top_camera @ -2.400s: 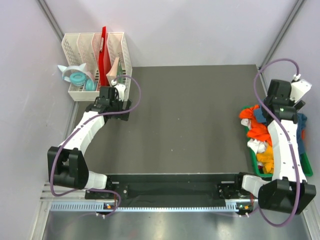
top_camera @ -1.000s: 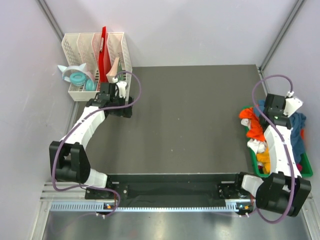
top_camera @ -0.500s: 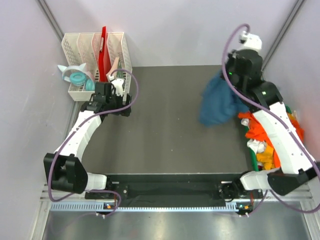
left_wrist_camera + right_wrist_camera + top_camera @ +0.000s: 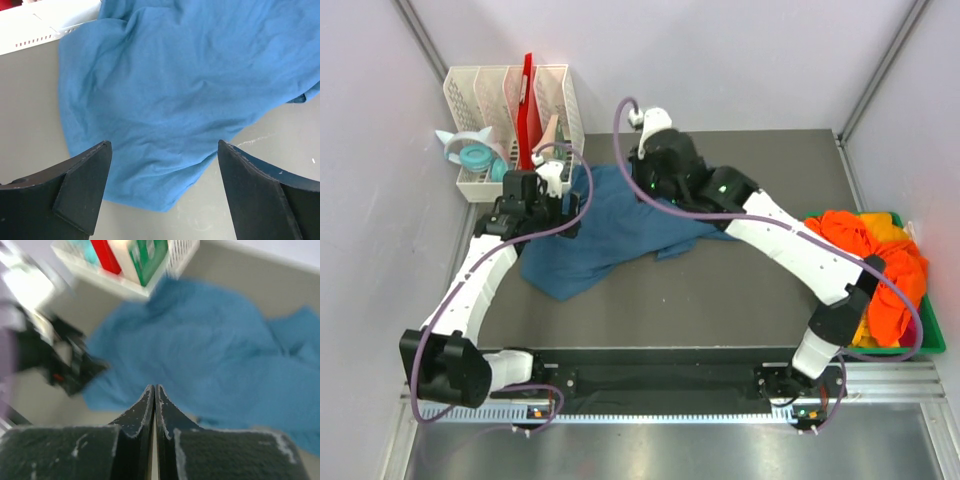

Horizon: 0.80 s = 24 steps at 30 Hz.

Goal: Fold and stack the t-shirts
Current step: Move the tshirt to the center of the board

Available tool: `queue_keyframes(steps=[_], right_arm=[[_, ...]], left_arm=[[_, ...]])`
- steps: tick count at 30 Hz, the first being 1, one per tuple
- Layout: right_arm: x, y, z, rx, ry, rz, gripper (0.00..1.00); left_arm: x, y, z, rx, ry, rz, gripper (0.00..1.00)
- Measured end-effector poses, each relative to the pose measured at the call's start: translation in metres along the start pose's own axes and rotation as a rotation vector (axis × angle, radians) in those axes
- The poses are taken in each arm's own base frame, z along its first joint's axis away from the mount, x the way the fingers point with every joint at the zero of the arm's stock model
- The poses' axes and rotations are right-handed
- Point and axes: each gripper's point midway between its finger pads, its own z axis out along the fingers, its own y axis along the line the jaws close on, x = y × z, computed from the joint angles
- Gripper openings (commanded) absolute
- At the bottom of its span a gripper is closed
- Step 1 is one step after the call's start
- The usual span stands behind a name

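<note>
Evidently, the blue t-shirt [image 4: 610, 230] has been swept across the desk [image 4: 750, 290]. Half a second earlier it hung bunched at the far right; now it is laid out, crumpled and only partly spread, over the left half. The right arm [image 4: 790, 240] is stretched from the near right to the shirt's far edge. The orange t-shirts [image 4: 865, 240] are left heaped in the green bin [image 4: 935, 345] at the right. The left arm [image 4: 485, 265] has hardly shifted. It is judged that the first shirt has been brought out for flattening, that no fold has been made, and that no stack has been started.

From above, the whole layout is given, but neither pair of fingers is shown clearly. In the left wrist view the left fingers [image 4: 82, 190] are seen spread wide above the shirt's rounded near-left edge, with wrinkled cloth between them and, it seems, not touched. A corner of the white rack [image 4: 45, 30] is seen just beside the cloth. In the right wrist view, blurred, the right fingers [image 4: 140, 415] are seen pressed together over the shirt. Whether a thin fold is pinched cannot be told.
</note>
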Motion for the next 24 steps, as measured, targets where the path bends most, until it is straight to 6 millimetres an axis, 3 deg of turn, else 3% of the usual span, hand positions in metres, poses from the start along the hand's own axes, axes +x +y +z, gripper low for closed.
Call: queue_keyframes(steps=[1,3,4,7,10,14,16,19,24], right_arm=[[0.018,-0.001,0.006,0.008,0.042,-0.011,0.24],[0.043,-0.008,0.014,0.040,0.095,-0.020,0.46],[0.053,-0.014,0.017,0.068,0.116,-0.025,0.65],[0.063,-0.034,0.020,0.146,0.130,-0.028,0.77],[0.066,-0.072,0.011,0.234,0.126,0.003,0.75],[0.083,-0.162,-0.027,0.437,0.103,0.113,0.68],[0.098,-0.195,-0.045,0.534,0.100,0.144,0.66],[0.130,-0.215,-0.058,0.618,0.137,0.153,0.64],[0.177,-0.247,-0.053,0.722,0.239,0.195,0.62]], left_arm=[[0.001,0.000,-0.001,0.000,-0.003,0.001,0.93],[0.001,0.000,-0.004,-0.002,-0.009,0.002,0.94],[0.001,0.000,-0.006,-0.003,-0.013,0.003,0.95],[0.000,0.000,-0.008,-0.007,-0.020,0.004,0.96],[0.000,0.001,-0.007,-0.014,-0.016,0.004,0.95],[0.008,0.003,-0.002,-0.020,0.005,0.002,0.95],[0.017,0.004,0.003,-0.022,0.033,0.003,0.95],[0.033,0.008,0.014,-0.033,0.091,0.005,0.95],[0.055,0.018,0.034,-0.073,0.196,0.009,0.94]])
